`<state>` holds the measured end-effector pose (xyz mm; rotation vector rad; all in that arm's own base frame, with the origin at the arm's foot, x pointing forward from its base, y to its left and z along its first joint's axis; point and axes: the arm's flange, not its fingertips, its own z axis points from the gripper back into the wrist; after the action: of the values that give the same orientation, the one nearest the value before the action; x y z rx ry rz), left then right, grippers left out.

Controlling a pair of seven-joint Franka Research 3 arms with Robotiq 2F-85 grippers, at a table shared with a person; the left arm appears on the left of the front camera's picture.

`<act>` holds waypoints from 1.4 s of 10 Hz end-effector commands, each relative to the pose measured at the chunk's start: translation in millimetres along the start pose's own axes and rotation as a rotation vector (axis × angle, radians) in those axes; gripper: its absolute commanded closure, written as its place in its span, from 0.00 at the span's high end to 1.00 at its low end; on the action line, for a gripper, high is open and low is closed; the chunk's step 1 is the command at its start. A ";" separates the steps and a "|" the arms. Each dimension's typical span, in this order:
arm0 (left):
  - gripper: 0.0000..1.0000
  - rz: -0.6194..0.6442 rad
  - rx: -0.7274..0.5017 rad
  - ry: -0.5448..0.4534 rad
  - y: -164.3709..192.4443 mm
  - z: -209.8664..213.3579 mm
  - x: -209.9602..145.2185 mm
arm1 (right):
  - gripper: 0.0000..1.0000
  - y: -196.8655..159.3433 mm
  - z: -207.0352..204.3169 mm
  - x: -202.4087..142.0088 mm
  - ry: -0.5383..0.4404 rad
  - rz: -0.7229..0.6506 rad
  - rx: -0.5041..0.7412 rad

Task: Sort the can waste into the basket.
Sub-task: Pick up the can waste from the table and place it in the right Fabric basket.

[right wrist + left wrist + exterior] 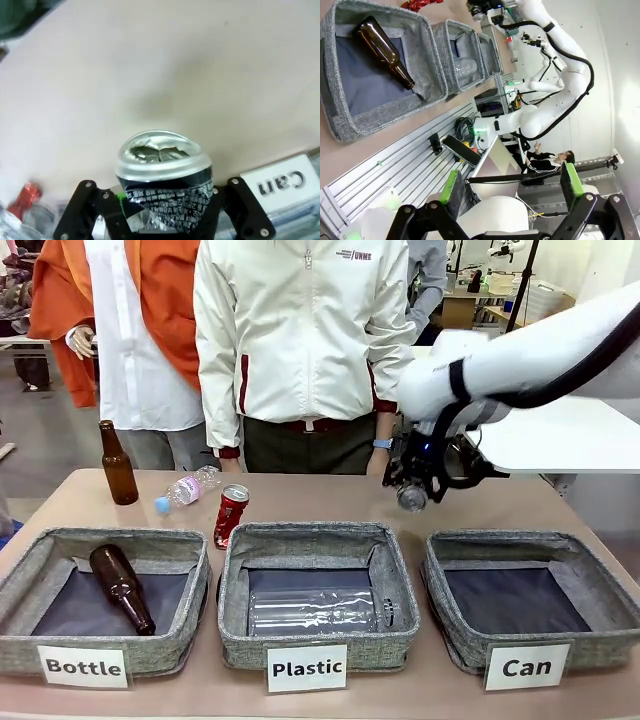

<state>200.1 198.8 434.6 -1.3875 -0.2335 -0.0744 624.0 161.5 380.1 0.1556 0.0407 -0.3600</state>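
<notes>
**Dark can (162, 172) gripped, basket (520, 537) close by**

On the table (320, 502), the "Can" basket sits a bit to the right of the right gripper (413, 492), on the robot's side. That gripper's jaws pinch the dark can, its silver top pointing away from the wrist. The left gripper (511, 181) is far off, with its jaws spread wide. The red can (231, 514) stands near the middle basket.

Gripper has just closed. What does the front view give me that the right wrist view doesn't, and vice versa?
Front: the Bottle basket, Plastic basket and Can basket in a row, with the right gripper behind the gap between the last two. Right wrist: the dark can's dented silver top and printed side clamped between the jaws. Both: that can, the red can, the Can card.
</notes>
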 end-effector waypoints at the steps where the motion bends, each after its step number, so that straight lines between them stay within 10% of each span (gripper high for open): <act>1: 1.00 -0.011 -0.021 -0.011 -2.2 1.1 0.3 | 0.00 -52.2 61.6 -50.6 0.139 0.348 0.038; 4: 1.00 -0.011 -0.021 -0.011 -2.2 1.1 0.3 | 0.00 -134.9 93.3 -139.4 0.121 0.985 -0.221; 7: 1.00 -0.011 -0.021 -0.011 -2.2 1.1 0.3 | 0.00 -190.7 69.3 -156.7 0.108 1.423 -0.113; 13: 1.00 -0.011 -0.021 -0.011 -2.2 1.1 0.3 | 0.00 -207.2 52.6 -159.6 0.031 1.548 0.014; 14: 1.00 -0.011 -0.021 -0.011 -2.2 1.1 0.3 | 0.58 -204.6 50.5 -157.6 0.020 1.548 0.024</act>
<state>200.0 199.0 435.0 -1.3880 -0.2352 -0.0740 400.9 18.7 412.6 0.1440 -0.0481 1.1712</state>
